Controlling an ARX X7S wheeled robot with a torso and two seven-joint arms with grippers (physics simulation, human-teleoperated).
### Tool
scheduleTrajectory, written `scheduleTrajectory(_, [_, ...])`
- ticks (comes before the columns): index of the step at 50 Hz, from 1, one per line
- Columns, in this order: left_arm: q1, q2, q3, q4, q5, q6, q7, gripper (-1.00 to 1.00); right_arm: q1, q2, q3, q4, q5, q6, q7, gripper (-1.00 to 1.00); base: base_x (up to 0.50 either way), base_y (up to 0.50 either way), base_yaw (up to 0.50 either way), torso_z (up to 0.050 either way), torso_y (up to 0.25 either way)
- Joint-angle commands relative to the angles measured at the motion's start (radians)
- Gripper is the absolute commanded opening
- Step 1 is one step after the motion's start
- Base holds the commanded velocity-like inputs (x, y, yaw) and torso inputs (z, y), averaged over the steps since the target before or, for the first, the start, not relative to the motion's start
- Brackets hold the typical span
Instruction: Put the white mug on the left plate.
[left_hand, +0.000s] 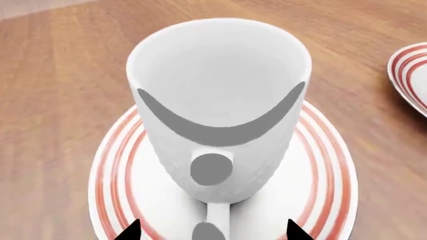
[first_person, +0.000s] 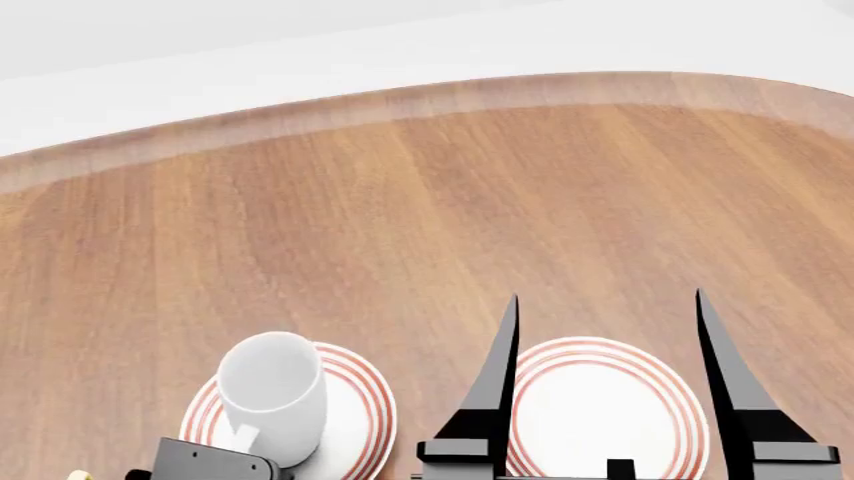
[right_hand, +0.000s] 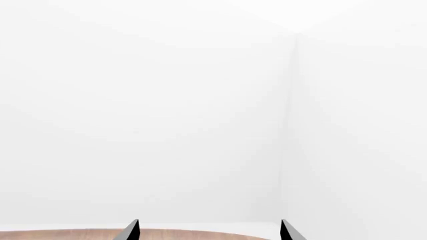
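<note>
white mug stands on left plate.

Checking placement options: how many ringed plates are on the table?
2. The left plate sits under the white mug; the right plate lies bare beside it. Others could sit outside the view.

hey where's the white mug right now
The white mug stands upright on the left plate, low on the left of the head view, with the right plate beside it and the left gripper just in front of its handle.
</note>
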Motion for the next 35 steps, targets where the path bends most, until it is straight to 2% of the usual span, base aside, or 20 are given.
scheduleTrajectory(1, [-0.006,0.000,0.007,-0.015,-0.005,0.006,0.000,1.00,0.002,0.003,-0.001,0.001,0.005,-0.002,0.005,1.00,0.00,0.00,0.00,0.000,0.000])
scheduleTrajectory(6, [0.005,-0.006,0.011,0.018,-0.011,-0.007,-0.002,1.00,0.004,0.005,-0.001,-0.001,0.008,0.001,0.007,1.00,0.00,0.00,0.00,0.000,0.000])
scheduleTrajectory(12, [0.063,-0.033,0.024,0.159,-0.016,-0.055,-0.018,1.00,0.006,0.008,-0.003,-0.006,0.009,0.006,0.011,1.00,0.00,0.00,0.00,0.000,0.000])
scheduleTrajectory(24, [0.176,-0.107,0.030,0.558,-0.055,-0.209,-0.075,1.00,0.017,0.010,-0.009,-0.016,0.016,0.021,0.018,1.00,0.00,0.00,0.00,0.000,0.000])
scheduleTrajectory(35, [0.199,-0.152,0.033,0.735,-0.029,-0.269,-0.143,1.00,0.015,0.017,-0.017,-0.010,0.017,0.010,0.024,1.00,0.00,0.00,0.00,0.000,0.000])
